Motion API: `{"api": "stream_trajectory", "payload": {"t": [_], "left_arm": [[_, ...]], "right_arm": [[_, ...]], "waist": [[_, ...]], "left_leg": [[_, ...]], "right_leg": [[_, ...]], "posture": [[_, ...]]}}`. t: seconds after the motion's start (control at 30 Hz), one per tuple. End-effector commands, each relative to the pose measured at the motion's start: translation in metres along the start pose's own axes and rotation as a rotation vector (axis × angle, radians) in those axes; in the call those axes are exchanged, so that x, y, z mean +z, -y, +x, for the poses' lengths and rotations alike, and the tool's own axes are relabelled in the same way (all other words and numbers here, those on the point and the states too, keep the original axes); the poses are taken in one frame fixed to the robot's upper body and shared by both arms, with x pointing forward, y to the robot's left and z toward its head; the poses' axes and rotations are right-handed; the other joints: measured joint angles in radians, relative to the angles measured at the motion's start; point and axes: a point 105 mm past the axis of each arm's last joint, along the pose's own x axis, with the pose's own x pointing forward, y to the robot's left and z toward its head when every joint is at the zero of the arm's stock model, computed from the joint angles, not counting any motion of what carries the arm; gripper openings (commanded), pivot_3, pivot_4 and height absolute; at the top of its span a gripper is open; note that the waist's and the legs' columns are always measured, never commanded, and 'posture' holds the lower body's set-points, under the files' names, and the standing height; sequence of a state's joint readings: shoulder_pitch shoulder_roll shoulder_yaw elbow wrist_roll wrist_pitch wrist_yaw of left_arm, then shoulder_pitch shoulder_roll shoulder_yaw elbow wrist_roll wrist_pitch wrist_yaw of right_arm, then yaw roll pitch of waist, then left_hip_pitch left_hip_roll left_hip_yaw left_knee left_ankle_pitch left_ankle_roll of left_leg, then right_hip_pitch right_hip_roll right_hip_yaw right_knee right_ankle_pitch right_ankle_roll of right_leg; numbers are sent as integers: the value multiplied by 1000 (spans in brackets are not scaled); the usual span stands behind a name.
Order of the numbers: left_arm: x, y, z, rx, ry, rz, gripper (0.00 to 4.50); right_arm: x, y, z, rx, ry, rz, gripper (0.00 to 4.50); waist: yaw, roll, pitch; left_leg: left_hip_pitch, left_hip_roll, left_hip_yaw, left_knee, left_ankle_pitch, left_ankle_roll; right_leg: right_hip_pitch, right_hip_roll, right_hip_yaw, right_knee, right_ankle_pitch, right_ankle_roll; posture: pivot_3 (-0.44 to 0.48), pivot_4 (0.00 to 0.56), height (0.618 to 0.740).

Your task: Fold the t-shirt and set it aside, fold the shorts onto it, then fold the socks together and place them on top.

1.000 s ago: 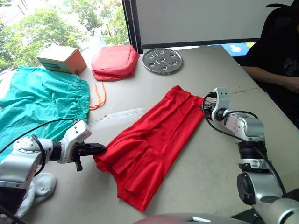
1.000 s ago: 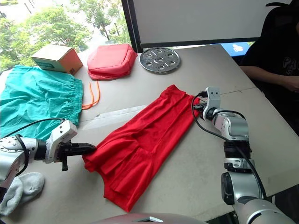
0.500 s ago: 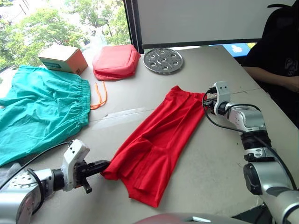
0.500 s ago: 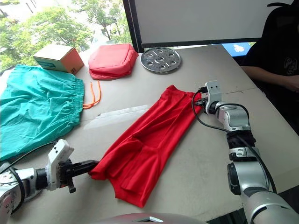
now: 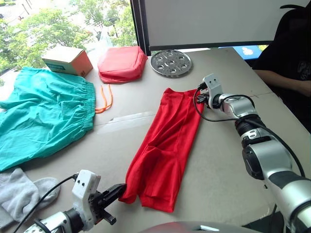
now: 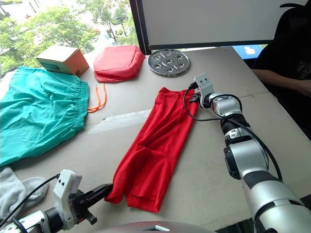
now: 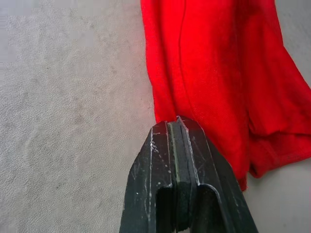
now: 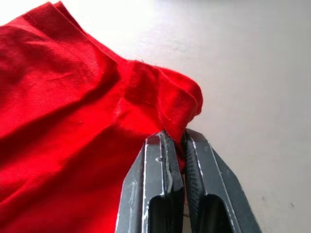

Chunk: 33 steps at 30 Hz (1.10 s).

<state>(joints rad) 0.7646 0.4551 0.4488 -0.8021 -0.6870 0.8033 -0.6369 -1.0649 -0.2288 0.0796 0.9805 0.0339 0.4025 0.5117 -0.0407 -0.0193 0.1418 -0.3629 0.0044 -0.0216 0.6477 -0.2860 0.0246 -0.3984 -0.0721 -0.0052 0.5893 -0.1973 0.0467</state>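
From the head, the t-shirt (image 5: 167,145) lies as a long folded strip mid-table, the left gripper (image 5: 118,191) pinching its near corner and the right gripper (image 5: 198,98) its far corner; the shorts (image 5: 41,114) and socks (image 5: 19,194) lie apart on the left. The left wrist view shows fingers (image 7: 163,179) pressed together on the shirt's edge. The right wrist view shows fingers (image 8: 155,187) clamped on a fold of red hem.

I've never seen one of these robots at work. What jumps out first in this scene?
The bright red t-shirt, folded into a long strip mid-table, is pinched at both ends: the left gripper holds the near corner, the right gripper the far one. To the left lie the teal shorts and, nearer, the grey socks. A person in black sits at the table's far right.
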Motion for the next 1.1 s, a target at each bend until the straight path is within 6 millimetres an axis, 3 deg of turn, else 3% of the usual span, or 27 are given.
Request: {"api": "stream_trajectory", "payload": {"t": [0.03,0.1,0.13,0.17,0.2,0.3,0.4,0.53,0.7,0.87,0.97,1.07,1.1], "left_arm": [[2,-10,-2,86,47,31,35],[7,-25,-1,136,78,39,35],[10,-31,-1,144,92,51,0],[18,-37,-1,125,114,49,0],[23,-41,-1,108,130,46,690],[41,-52,2,41,148,71,1855],[62,-48,7,-82,159,100,3259],[85,-36,16,-262,132,185,3259],[100,-19,22,-435,58,327,3259],[106,-3,20,-569,-8,483,3259],[107,2,21,-590,-26,574,3259],[122,-2,30,-530,44,598,3259],[129,-5,34,-498,75,595,3303]], "right_arm": [[17,-3,0,21,46,-38,0],[16,0,-2,16,48,-55,0],[15,1,-3,18,48,-57,709],[13,5,-9,16,46,-62,1065],[11,7,-12,15,44,-66,1547],[1,3,-42,85,40,-22,2973],[-12,-18,-84,193,40,50,3021],[-41,-71,-142,423,-10,117,3021],[-75,-133,-181,653,-117,167,3021],[-94,-157,-181,707,-192,220,3021],[-98,-163,-175,715,-218,238,3021],[-101,-159,-165,669,-227,217,3021],[-100,-157,-162,658,-223,212,3548]], "waist": [[1,0,0],[3,1,0],[4,1,1],[4,1,1],[7,1,1],[17,0,0],[27,1,0],[30,0,0],[25,-2,-1],[27,-2,-1],[28,-2,-1],[35,-3,0],[37,-3,0]], "left_leg": [[0,0,0,0,0,0],[0,0,-1,0,0,0],[0,-1,-1,0,0,0],[0,-1,-1,0,0,0],[0,-1,-1,1,0,0],[-1,-1,-5,2,0,0],[-3,-1,-6,2,0,0],[-3,-1,-6,1,0,0],[0,0,-3,2,0,0],[-1,0,-3,2,0,0],[-1,0,-3,1,0,0],[-2,0,-4,1,0,0],[-2,0,-4,1,0,0]], "right_leg": [[0,0,0,0,0,0],[0,0,-1,0,0,0],[0,0,-1,0,0,0],[0,1,-1,0,0,0],[0,1,-2,1,0,0],[1,1,-4,1,0,0],[1,2,-6,1,0,0],[1,2,-6,1,-1,1],[1,3,-3,1,-4,5],[0,3,-3,0,-4,6],[0,3,-3,0,-4,6],[0,3,-3,-1,-2,3],[0,3,-3,-1,-3,3]], "posture": [[0,150,740],[0,150,740],[0,150,740],[0,150,740],[0,150,740],[0,150,740],[0,150,740],[0,150,740],[0,150,740],[0,150,740],[0,150,740],[0,150,740],[0,150,740]]}}
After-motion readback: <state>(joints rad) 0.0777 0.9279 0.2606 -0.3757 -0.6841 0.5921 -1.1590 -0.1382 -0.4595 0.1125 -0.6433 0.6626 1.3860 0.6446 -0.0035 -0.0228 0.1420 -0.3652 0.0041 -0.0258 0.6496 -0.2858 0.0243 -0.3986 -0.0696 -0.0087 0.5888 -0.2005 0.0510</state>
